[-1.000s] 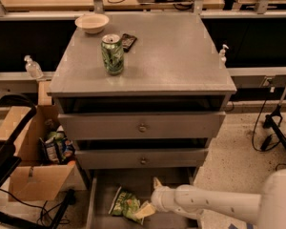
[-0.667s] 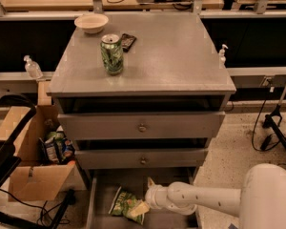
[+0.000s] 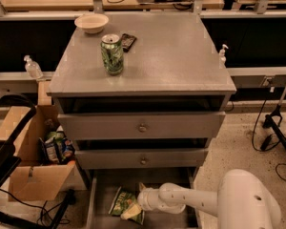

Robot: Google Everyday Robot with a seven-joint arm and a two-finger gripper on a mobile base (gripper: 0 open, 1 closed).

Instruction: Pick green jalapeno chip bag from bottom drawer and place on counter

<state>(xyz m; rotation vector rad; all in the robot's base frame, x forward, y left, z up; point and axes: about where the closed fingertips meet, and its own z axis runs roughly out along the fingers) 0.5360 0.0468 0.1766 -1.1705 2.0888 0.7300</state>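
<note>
The green jalapeno chip bag (image 3: 124, 204) lies on the floor of the open bottom drawer (image 3: 103, 192), towards its left side. My white arm reaches in from the lower right, low over the drawer. My gripper (image 3: 140, 204) is at the bag's right edge, touching or overlapping it. The grey counter (image 3: 176, 56) is the top of the three-drawer cabinet, above two closed drawer fronts with round knobs.
On the counter stand a green patterned soda can (image 3: 112, 54), a cream bowl (image 3: 91, 23) and a dark snack packet (image 3: 128, 41). A cardboard box (image 3: 33, 178) with snack packets stands left of the cabinet. Black stands and cables are on the floor at the right.
My arm has reached further left into the drawer, and the gripper has moved up to the chip bag's right edge. The bag has not visibly moved.
</note>
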